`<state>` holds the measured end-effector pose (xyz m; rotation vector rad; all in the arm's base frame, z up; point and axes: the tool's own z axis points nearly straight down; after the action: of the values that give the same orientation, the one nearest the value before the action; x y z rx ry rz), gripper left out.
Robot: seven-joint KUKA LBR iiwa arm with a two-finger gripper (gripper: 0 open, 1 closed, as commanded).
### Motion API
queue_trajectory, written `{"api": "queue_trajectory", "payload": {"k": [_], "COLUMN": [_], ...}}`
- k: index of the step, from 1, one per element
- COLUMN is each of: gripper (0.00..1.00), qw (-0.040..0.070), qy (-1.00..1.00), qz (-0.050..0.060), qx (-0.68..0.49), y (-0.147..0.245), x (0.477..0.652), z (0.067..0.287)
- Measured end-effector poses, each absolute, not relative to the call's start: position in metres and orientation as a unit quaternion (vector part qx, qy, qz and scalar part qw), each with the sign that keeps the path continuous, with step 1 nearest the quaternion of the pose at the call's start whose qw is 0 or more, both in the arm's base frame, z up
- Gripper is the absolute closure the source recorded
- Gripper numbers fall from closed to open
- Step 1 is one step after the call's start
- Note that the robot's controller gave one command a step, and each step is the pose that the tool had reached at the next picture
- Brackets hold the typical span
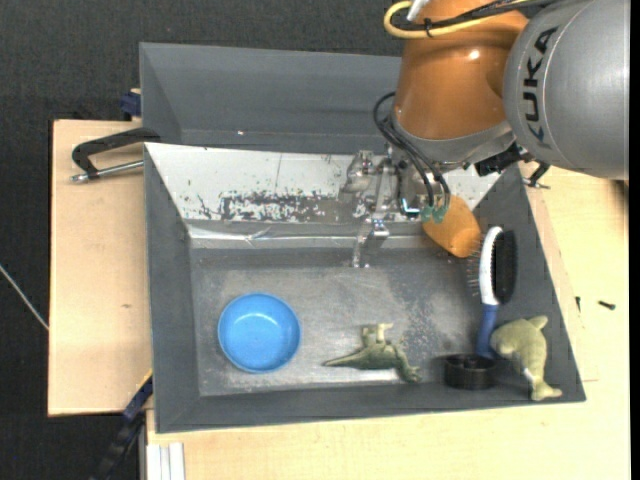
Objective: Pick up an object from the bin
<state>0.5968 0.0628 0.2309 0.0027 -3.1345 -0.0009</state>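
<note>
Bin (168, 268): one, grey metal, taking up the middle of the frame.
Gripper (366, 240): one, upper middle of the frame, above bare floor close to the bin's far wall; whether it is released or clenched cannot be told.
Nearest thing: one orange rounded lump (455, 228), just right of the gripper, against the right wall.
Bowl (259, 333): one, blue, round, mouth up, lower left of the floor.
Dinosaur (376, 352): one, small green toy, lower middle.
Brush (494, 268): one, white and black head, blue handle, along the right wall.
Black ring (469, 371): one, lower right, at the brush handle's end.
Plush animal (526, 352): one, olive, in the lower right corner.
Writing: black letters "KUK" on the grey arm (585, 68), upper right; its wrist carries an orange cover (450, 68).
</note>
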Motion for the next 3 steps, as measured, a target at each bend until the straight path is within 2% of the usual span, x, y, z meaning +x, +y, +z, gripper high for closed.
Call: {"api": "queue_trajectory", "payload": {"k": [1, 2, 3], "gripper": [0.00, 0.00, 1.00], "qw": [0.004, -0.001, -0.006], "qy": [-0.999, -0.998, -0.999], "qz": [-0.001, -0.001, -0.004], "qx": [0.040, 0.056, 0.052], "y": [0.102, 0.205, 0.204], "x": [0.544, 0.521, 0.526], "z": [0.138, 0.072, 0.078]}}
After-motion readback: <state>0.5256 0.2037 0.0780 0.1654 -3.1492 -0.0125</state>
